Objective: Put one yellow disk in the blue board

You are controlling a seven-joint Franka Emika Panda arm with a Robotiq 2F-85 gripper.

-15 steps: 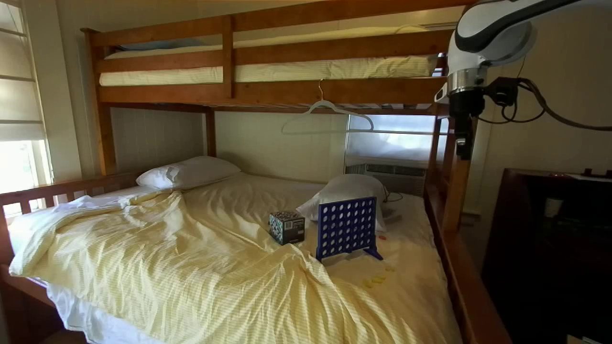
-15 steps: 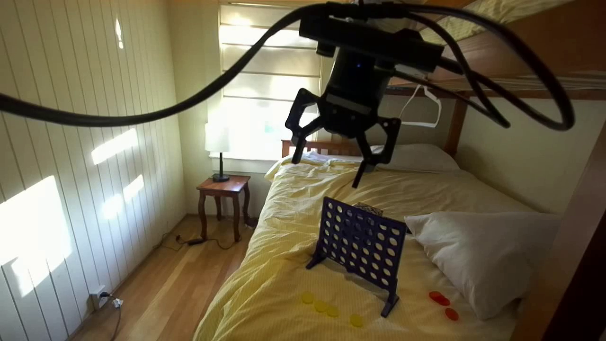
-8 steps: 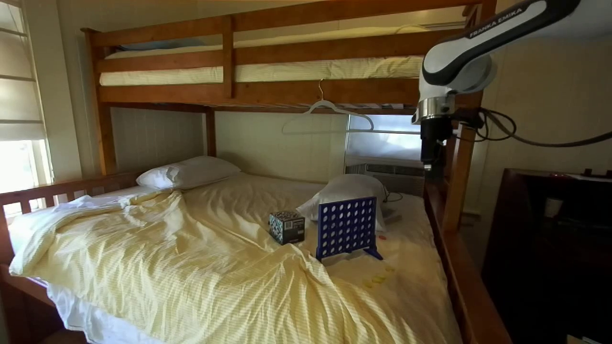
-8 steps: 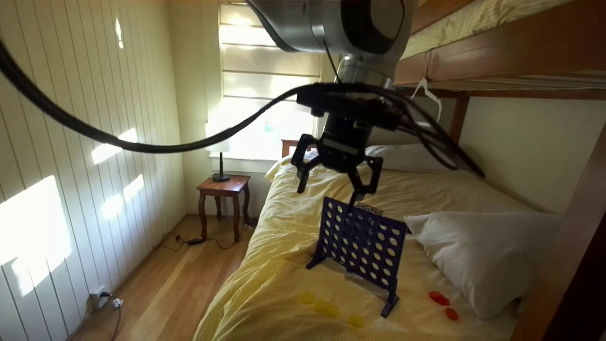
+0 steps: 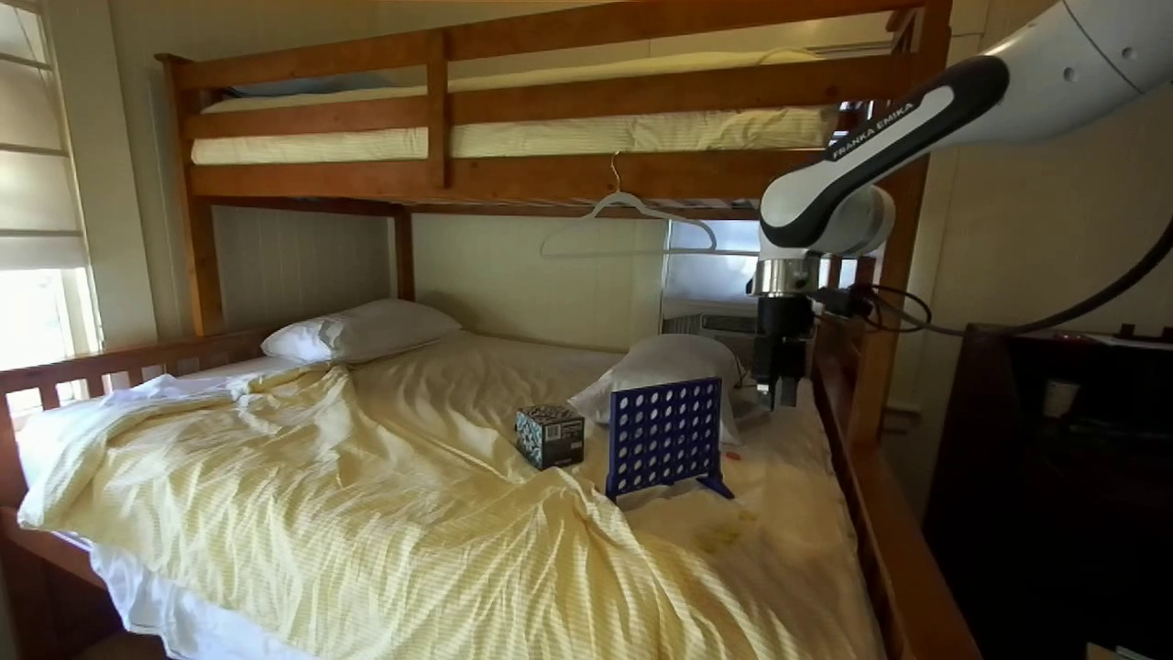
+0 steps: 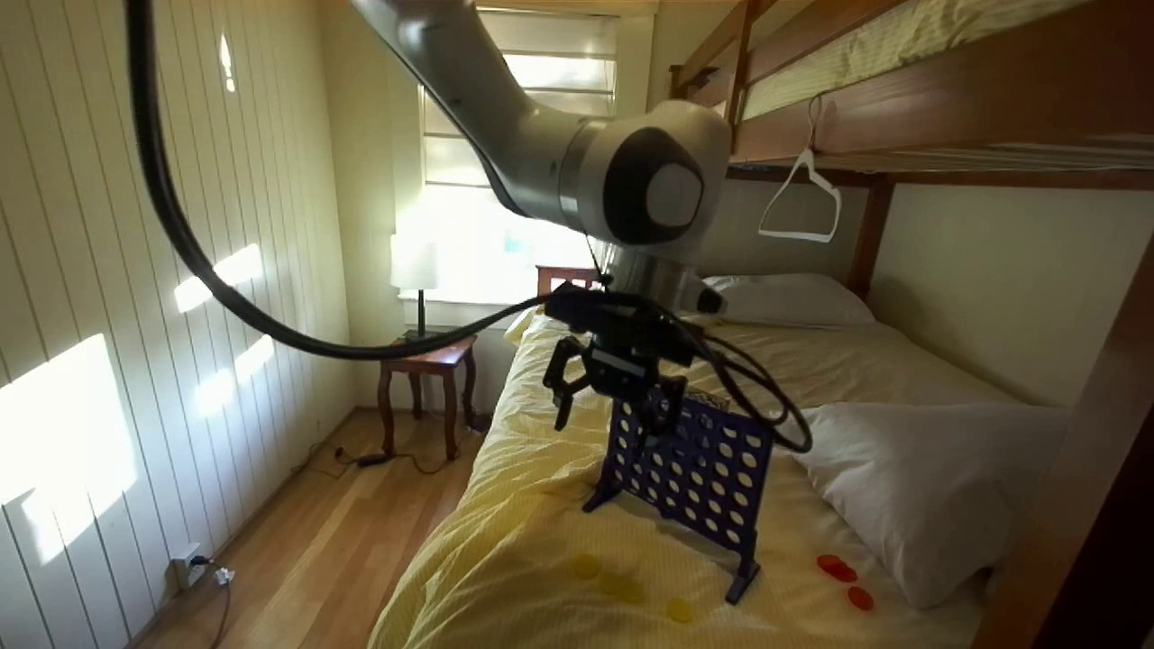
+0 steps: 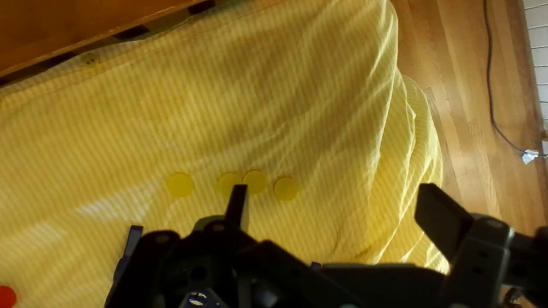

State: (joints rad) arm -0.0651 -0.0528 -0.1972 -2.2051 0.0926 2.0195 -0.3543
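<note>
Gripper [image 6: 604, 438] hangs above the bed [image 5: 367, 513], fingers spread wide apart; in an ext. view it blocks part of the board [image 5: 664, 436], which stands upright on the bed. 4 yellow disks [image 7: 180, 185] lie flat nr. the board, approx. in a row (mid two touching or just beside each other, can't tell). Red disks [image 6: 860, 598] nr. a pillow [image 6: 929, 487]; box [image 5: 550, 438] nr. the board, opp. side from yellow.

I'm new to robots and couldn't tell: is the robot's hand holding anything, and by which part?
Nothing is held: the hand is wide open, and the yellow disks lie on the bed.
</note>
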